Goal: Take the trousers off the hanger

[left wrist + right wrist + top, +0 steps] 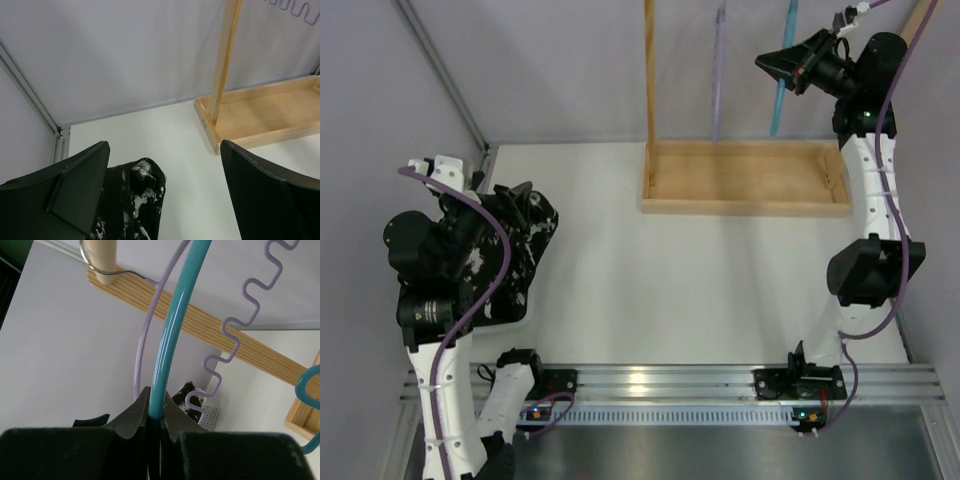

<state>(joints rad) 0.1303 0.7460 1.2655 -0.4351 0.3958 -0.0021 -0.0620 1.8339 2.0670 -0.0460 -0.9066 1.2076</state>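
Top external: trousers (pixel 525 250) lie crumpled in the white basket, far left, apart from the wooden rack (pixel 745 180). Left wrist: left gripper (pixel 165 160) spread wide over them. Right wrist: right gripper (pixel 156 412) clenched on the teal hanger (pixel 170 340).

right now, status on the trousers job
Left gripper open, above the trousers. Trousers heaped in white basket, off any hanger. Right gripper shut on teal hanger; lilac hanger close beside it.
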